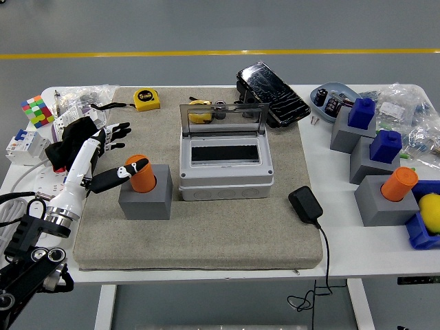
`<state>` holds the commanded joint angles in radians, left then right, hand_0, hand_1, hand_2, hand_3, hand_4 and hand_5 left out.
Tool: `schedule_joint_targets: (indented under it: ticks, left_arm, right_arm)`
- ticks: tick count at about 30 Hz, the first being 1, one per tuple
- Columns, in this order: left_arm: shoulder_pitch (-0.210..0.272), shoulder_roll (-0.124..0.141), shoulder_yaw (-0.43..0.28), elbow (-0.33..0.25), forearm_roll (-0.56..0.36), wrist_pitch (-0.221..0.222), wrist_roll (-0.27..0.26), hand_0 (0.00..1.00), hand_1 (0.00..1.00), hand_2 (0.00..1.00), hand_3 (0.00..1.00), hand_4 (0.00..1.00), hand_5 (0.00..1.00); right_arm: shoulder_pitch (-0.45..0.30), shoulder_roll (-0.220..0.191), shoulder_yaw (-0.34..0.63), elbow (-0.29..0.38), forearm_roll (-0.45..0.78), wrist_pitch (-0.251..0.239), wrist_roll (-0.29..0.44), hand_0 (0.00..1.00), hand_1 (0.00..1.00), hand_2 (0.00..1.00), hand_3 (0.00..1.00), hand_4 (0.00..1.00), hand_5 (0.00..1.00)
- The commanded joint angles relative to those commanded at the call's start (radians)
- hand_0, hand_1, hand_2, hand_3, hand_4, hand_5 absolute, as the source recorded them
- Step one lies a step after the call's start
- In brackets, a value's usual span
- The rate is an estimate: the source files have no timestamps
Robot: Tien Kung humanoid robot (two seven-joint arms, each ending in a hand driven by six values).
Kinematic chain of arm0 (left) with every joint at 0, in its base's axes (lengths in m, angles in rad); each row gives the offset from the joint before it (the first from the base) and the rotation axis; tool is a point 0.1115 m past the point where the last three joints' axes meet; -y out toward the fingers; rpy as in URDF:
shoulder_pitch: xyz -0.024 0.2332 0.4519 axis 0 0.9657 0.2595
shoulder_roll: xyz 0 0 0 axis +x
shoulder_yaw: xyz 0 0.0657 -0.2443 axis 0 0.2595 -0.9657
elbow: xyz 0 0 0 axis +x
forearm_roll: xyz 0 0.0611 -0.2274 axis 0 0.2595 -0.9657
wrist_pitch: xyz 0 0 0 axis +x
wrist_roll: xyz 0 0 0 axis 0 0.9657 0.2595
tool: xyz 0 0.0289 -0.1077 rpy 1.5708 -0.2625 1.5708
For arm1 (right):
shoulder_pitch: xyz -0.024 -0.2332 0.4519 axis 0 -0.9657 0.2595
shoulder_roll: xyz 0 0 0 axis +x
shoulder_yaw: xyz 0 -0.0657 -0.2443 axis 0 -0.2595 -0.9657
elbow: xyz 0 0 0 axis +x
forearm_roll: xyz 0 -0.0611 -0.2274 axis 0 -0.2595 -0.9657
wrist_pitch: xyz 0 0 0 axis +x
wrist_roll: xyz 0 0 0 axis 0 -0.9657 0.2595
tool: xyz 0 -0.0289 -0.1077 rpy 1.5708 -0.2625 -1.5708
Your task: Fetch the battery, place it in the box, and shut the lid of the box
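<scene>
The left hand [103,155] (fingers spread, thumb touching) sits just left of the upright orange battery [142,177]; the open box [225,165] lies right.

One grey box [225,172] with its clear lid [223,118] raised stands mid-table [344,240]. There are four grey blocks: one [145,201] at the left near the box, and three at the right, of which the nearest [386,201] and the farthest [346,132] are easiest to pick out. Two orange cylinders show, one [141,174] in the left block and one [399,183] in the nearest right block. Two blue blocks sit on right-hand grey blocks, one far [361,112] and one nearer [385,146]. There are two yellow tape measures [146,100], one colour cube [37,111] at the far left, one black power adapter [305,204], one black case [272,93], one blue dish [335,95], one grey mat [206,234], and one robot hand [103,155].
</scene>
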<state>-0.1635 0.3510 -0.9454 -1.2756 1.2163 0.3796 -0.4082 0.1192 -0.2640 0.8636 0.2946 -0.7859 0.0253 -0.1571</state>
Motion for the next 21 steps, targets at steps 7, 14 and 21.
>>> schedule_joint_targets:
  ticks: [7,14,21]
  left_arm:
    - [-0.020,0.009,0.066,0.017,-0.034,0.010,-0.040,0.696,0.827,0.829,0.808,0.998,0.210]
    - [-0.042,0.009,0.133,0.033,-0.069,0.044,-0.119,0.682,0.775,0.774,0.756,0.998,0.128]
    - [-0.060,0.001,0.151,0.042,-0.114,0.055,-0.142,0.659,0.686,0.678,0.680,0.998,0.058]
  right_arm:
    - [0.001,-0.003,-0.007,0.002,0.000,0.000,0.000,0.677,0.679,0.709,0.557,0.909,0.516]
    - [0.001,-0.005,-0.006,0.003,-0.001,0.001,0.000,0.677,0.680,0.708,0.557,0.909,0.516]
    - [-0.003,-0.005,-0.003,0.006,-0.003,0.001,0.000,0.676,0.680,0.708,0.556,0.909,0.517]
